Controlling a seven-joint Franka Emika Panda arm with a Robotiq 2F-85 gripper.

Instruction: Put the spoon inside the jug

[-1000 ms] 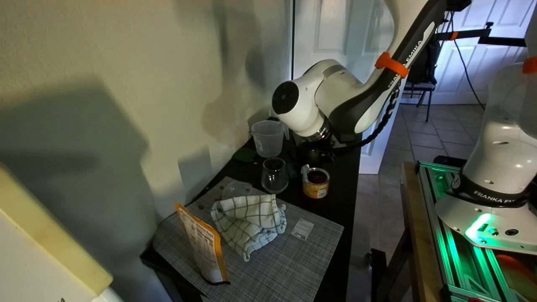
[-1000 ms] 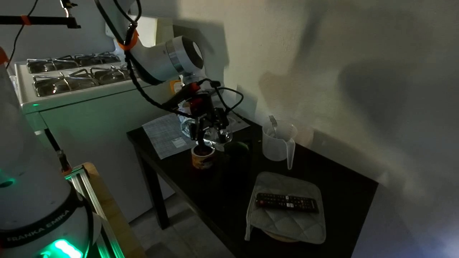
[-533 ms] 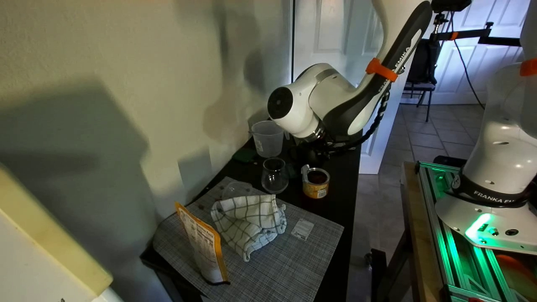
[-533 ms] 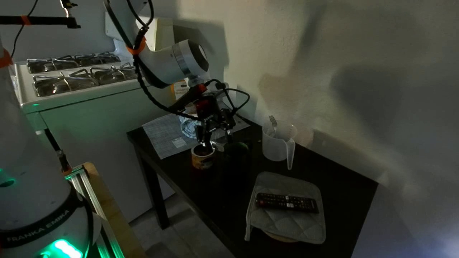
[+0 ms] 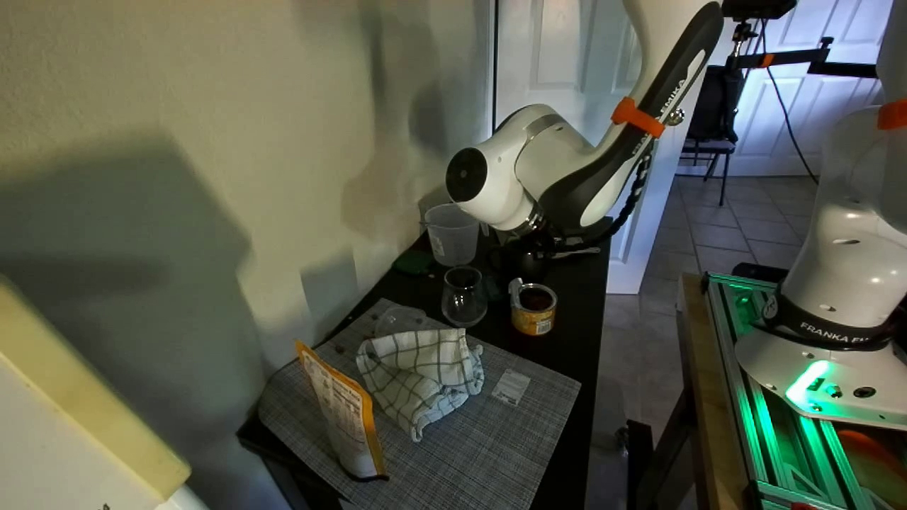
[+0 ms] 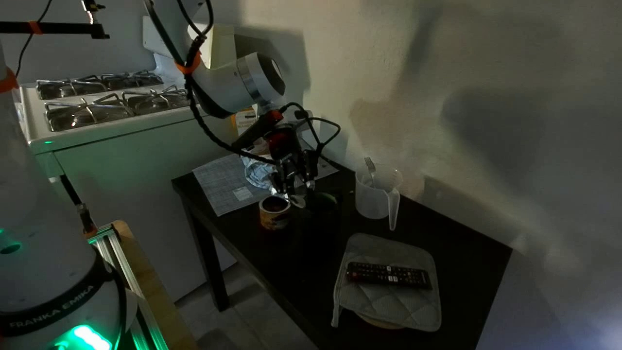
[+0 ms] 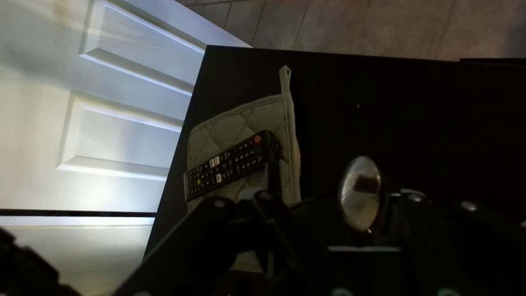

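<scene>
A: in an exterior view the jug [image 5: 452,237] sits by the wall [image 5: 297,92], just past the glass [image 5: 464,304]
B: yeah, and in an exterior view there's a fork [image 6: 370,166] sticking out of it
A: wrist view: gripper [image 7: 335,193] is spread apart, spoon [image 7: 360,193] bowl-end between its fingers, nearer the picture-right one
B: so spoon's outside the jug, handle's too dark to see

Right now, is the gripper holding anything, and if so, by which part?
Nothing looks held: the gripper is open, jaws apart. In the wrist view, the bowl of the spoon shows between them; contact cannot be told.
</scene>
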